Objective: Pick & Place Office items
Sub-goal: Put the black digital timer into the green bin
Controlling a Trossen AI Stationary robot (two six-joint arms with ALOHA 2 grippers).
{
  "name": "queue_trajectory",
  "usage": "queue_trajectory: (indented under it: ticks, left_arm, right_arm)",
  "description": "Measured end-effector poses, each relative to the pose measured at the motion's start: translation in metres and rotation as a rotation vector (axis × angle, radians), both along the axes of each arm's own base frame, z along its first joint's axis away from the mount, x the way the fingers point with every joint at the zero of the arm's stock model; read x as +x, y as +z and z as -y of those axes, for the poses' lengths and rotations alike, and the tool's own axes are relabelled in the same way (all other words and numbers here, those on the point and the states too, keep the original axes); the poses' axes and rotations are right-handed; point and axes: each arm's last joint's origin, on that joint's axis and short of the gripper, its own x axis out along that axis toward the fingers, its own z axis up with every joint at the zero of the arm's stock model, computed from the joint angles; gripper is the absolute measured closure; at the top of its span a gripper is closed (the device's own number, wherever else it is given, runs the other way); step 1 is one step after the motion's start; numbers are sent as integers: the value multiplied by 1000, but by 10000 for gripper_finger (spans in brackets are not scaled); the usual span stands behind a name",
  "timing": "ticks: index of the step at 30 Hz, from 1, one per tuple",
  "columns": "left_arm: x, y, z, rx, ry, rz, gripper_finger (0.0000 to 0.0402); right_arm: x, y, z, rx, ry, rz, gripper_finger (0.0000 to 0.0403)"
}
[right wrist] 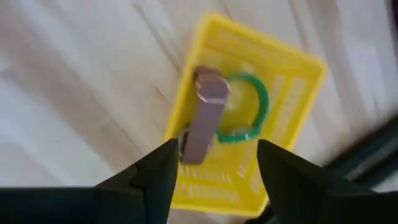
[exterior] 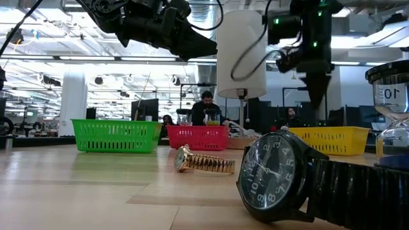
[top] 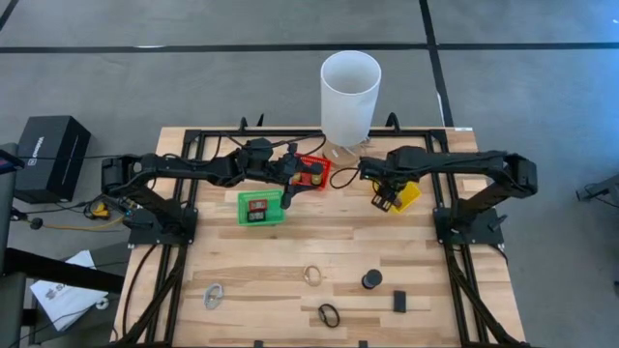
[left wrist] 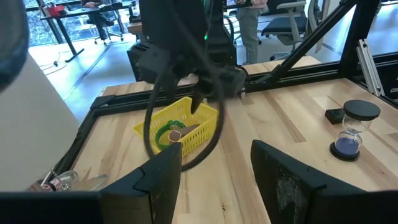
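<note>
My right gripper (right wrist: 214,163) is open and hangs above the yellow basket (right wrist: 292,93). In the basket lie a watch with a pale strap (right wrist: 204,118) and a green band loop (right wrist: 252,112). My left gripper (left wrist: 214,163) is open too, held high beside the red basket (top: 314,169). On the near part of the table lie a silvery clip (top: 213,295), a gold watch (top: 312,275), a black watch (top: 329,315), a small hourglass (top: 372,280) and a black rectangular piece (top: 399,302). The green basket (top: 261,206) holds small red and black pieces.
A tall white cylinder (top: 350,97) stands at the far edge between the arms. The three baskets sit in a row on the far half of the table. Bare wood lies between the baskets and the near items. People sit in the room beyond.
</note>
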Motion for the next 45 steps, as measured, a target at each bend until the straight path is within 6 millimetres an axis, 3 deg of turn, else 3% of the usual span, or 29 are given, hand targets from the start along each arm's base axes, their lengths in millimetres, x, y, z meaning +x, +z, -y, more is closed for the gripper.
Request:
queue_trajectory:
  ticks: [6, 12, 19, 30, 37, 45]
  left_arm:
    - [0, 0, 0, -39, 9, -2, 215]
    - [0, 0, 0, -112, 26, -6, 215]
    - [-1, -8, 6, -140, 15, -36, 215]
    - [3, -11, 37, -142, -79, -53, 215]
    - [5, -12, 61, -141, -154, -59, 215]
    - [5, -11, 76, -138, -202, -62, 215]
  right_arm:
    - [-2, 27, -18, 100, 252, 230, 206]
    - [-5, 53, -41, 87, 564, 530, 216]
    - [-21, 44, -49, 125, 896, 846, 222]
    - [-29, -16, -10, -40, 733, 1031, 224]
    - [-21, -23, 14, -64, 609, 1035, 225]
    - [-7, -27, 24, -64, 589, 1023, 225]
